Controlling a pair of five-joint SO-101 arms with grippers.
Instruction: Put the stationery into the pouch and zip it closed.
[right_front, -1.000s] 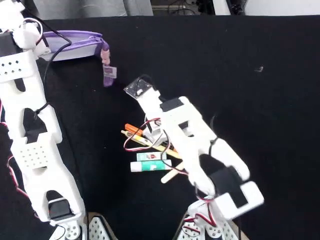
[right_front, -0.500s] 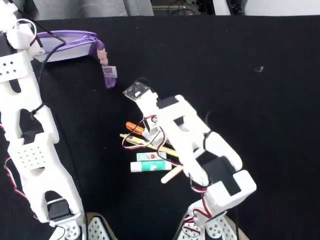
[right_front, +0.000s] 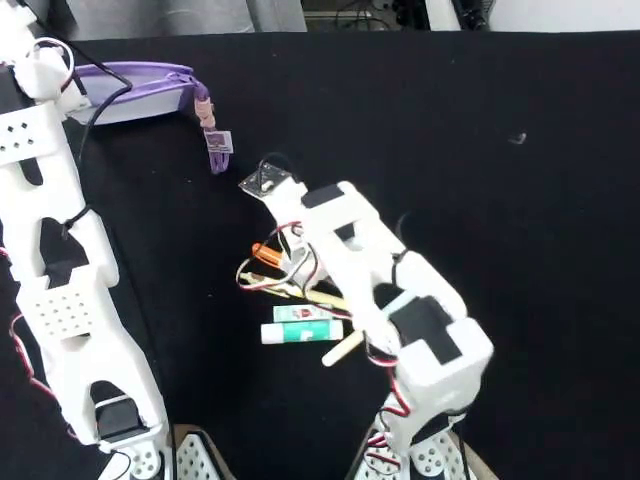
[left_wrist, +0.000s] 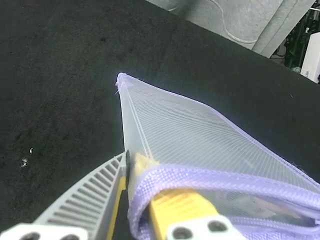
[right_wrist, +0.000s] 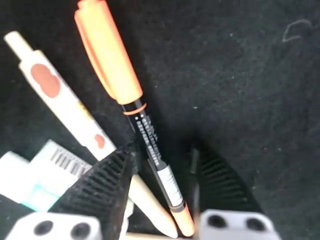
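- Far left on the table (right_front: 520, 200), at about ten o'clock from the stationery pile, the left gripper (left_wrist: 131, 182) is pinched on the purple hem of the mesh pouch (right_front: 135, 88) and holds that edge up.
- At the pouch's four o'clock corner the zip pull (right_front: 216, 143) hangs loose.
- At table centre the stationery lies out of the pouch. It includes an orange pen (right_wrist: 106, 62), a cream pen (right_wrist: 65, 102) just beside it, and a teal-and-white stick (right_front: 300, 331) with a wooden stick (right_front: 343, 348) at its four o'clock.
- The right gripper (right_wrist: 161, 159) is low over the pile. Its fingers are spread to either side of the orange pen's dark barrel and not yet pressed on it.
- Risk: the cream pen lies so close to one finger that closing could trap both pens or flick one away. The thin, round barrel could also roll out of the grip.
- Risk: the pouch is held by one edge, so a pen arriving at a slant could snag on the hem.
- The right wrist view shows the fingers straddling the barrel, which the arm's body covers in the high view. The high view shows that pouch and pile are well apart.
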